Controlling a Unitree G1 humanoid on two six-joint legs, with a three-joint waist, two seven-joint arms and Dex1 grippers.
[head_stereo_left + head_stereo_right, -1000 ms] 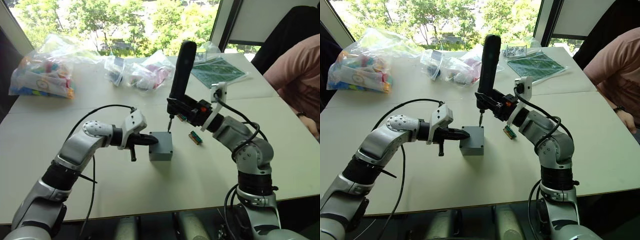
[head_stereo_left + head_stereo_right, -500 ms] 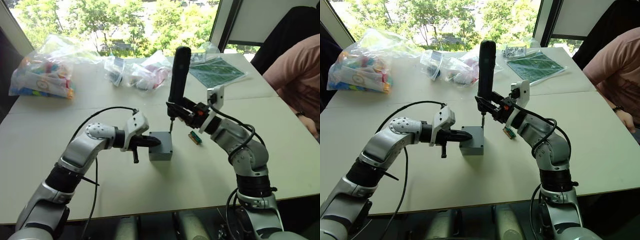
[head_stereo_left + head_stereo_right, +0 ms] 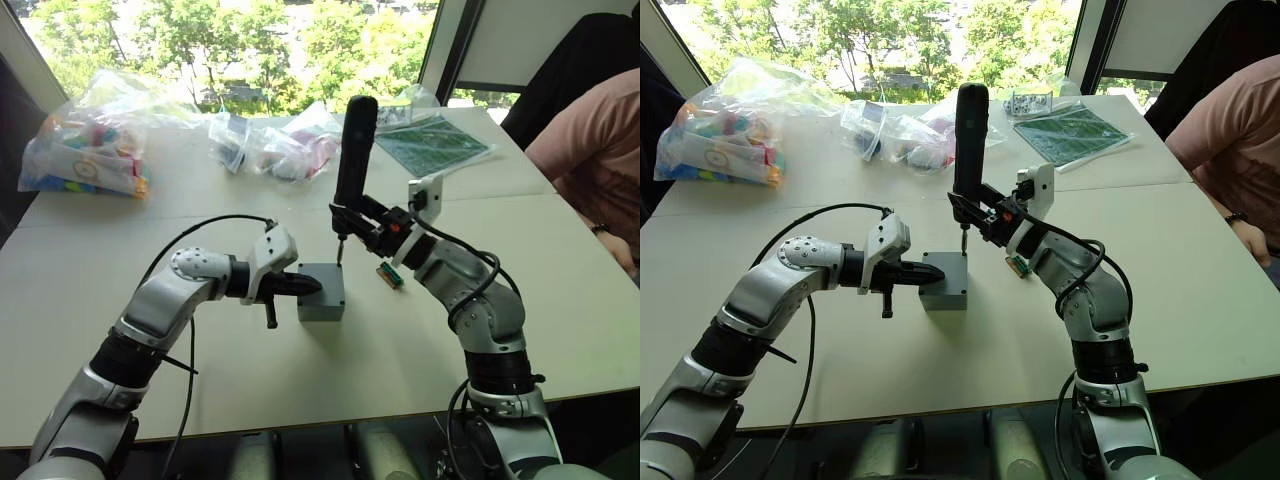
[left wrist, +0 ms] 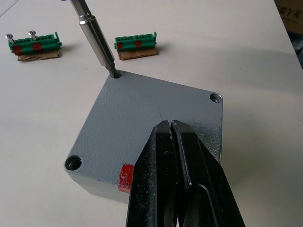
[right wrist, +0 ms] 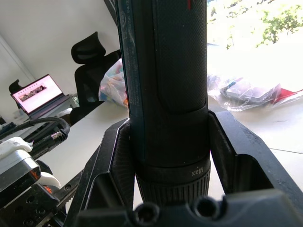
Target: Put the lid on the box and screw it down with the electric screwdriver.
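Lid (image 4: 156, 118) sits on the box (image 3: 321, 302); left end effector (image 4: 171, 137), pressed together, rests atop it; right end effector (image 5: 168, 156) pinches the screwdriver (image 3: 353, 140), bit in a corner hole.

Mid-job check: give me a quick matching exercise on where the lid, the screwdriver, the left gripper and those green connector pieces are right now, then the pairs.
Things:
1. lid
2. electric screwdriver
3. left gripper
4. green connector pieces

States:
A. lying on the table beyond the box
B. fingers shut, pressing down on the lid's top
C. seated on the box, red mark at one edge
D. held upright in the right gripper, bit in a corner screw hole

Pairs: 1-C, 2-D, 3-B, 4-A
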